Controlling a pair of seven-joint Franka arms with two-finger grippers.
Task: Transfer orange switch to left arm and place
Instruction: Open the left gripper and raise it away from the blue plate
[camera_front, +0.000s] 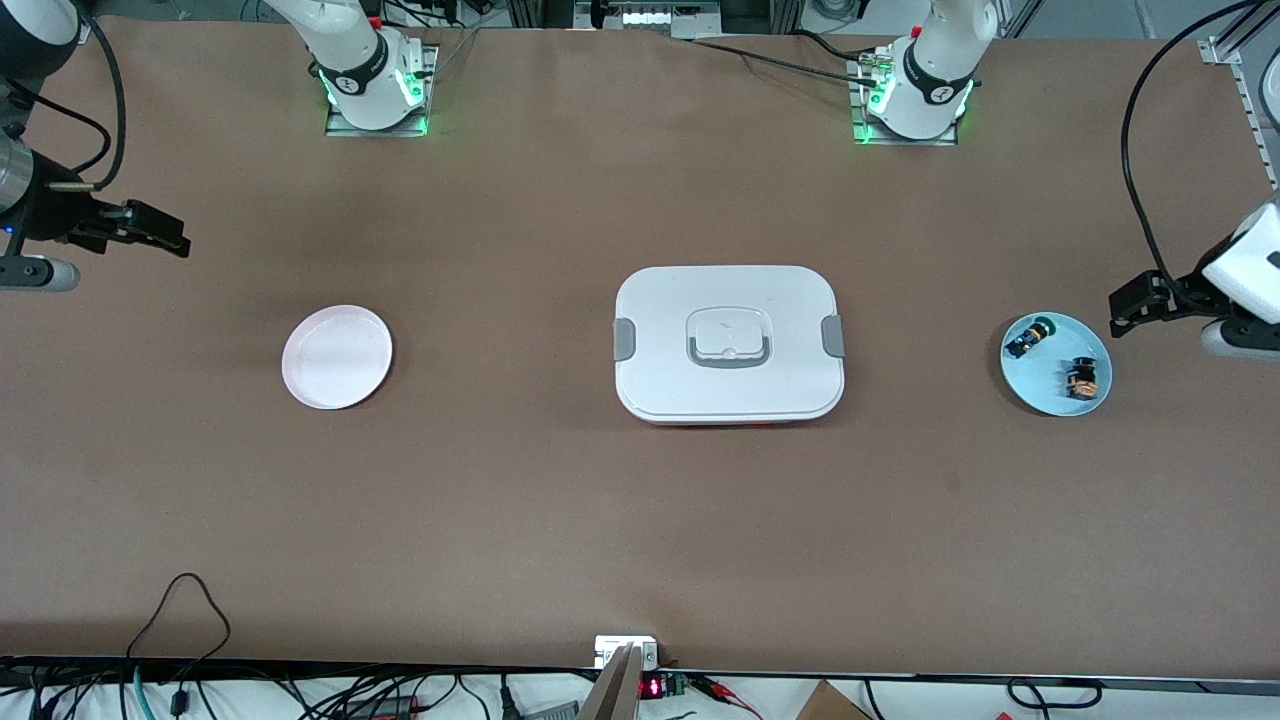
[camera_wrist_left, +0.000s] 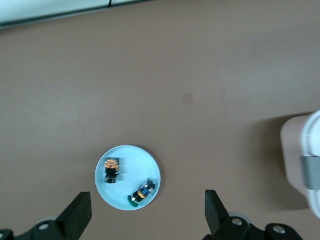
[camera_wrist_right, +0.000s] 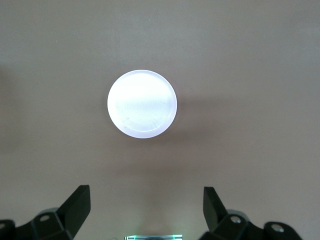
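The orange switch (camera_front: 1081, 379) lies on a light-blue plate (camera_front: 1045, 378) at the left arm's end of the table, beside a blue-and-black part (camera_front: 1028, 338). The left wrist view shows the switch (camera_wrist_left: 112, 169) on that plate (camera_wrist_left: 127, 165), with the box's edge (camera_wrist_left: 302, 160) at one side. The white box (camera_front: 728, 345) sits mid-table. My left gripper (camera_front: 1125, 303) hangs open and empty in the air beside the light-blue plate; its fingers (camera_wrist_left: 79, 212) are wide apart. My right gripper (camera_front: 168, 238) hangs open and empty at the right arm's end; it also shows in its wrist view (camera_wrist_right: 145, 192).
A pink plate (camera_front: 337, 357) lies between the right gripper and the box; in the right wrist view it (camera_wrist_right: 142, 103) holds nothing. Brown table surface lies around the box. Cables run along the table's near edge.
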